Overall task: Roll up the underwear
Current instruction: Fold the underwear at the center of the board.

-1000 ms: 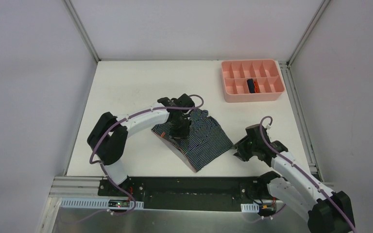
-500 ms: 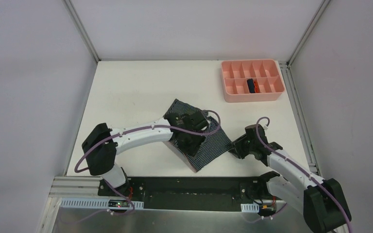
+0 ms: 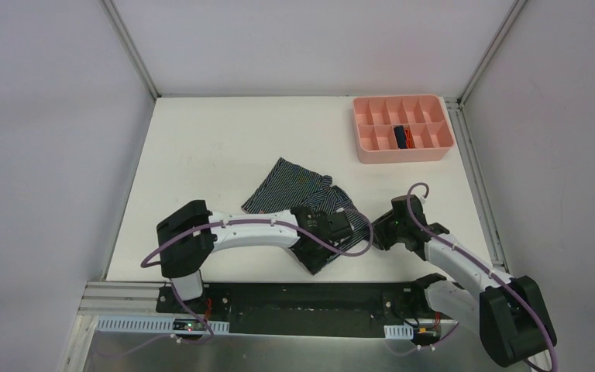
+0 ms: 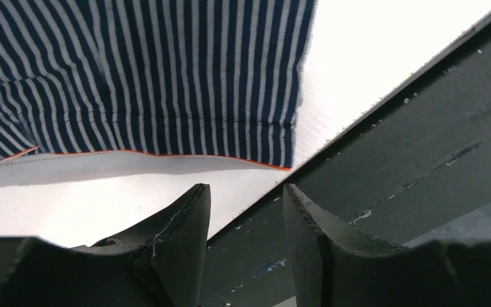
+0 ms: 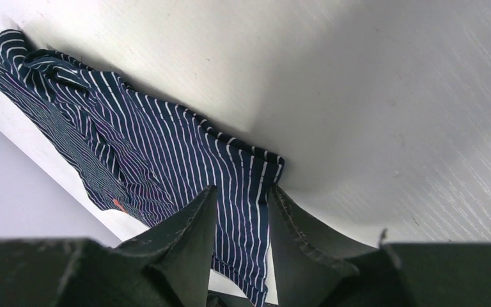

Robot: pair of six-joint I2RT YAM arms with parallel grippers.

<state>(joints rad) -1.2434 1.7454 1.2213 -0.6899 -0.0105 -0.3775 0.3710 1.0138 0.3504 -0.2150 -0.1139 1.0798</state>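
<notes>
The dark blue striped underwear (image 3: 298,190) lies spread flat on the white table. My left gripper (image 3: 321,246) hovers over its near corner, open and empty. In the left wrist view the cloth (image 4: 166,64) and its orange-trimmed hem lie just ahead of the gripper (image 4: 244,188). My right gripper (image 3: 376,232) is at the cloth's right corner. In the right wrist view its open jaws (image 5: 241,188) stand either side of the flat striped cloth (image 5: 153,160). The navy underwear (image 3: 401,136) with orange trim sits rolled in a compartment of the pink tray (image 3: 403,155).
The pink tray stands at the far right corner of the table. The table's near edge and a dark rail (image 4: 409,141) run just past the cloth's near corner. White walls enclose the table on three sides.
My left gripper moved from the cloth's far side across it to its near corner. The cloth's far part now lies unfolded and flat. My right gripper stayed at the right corner.
</notes>
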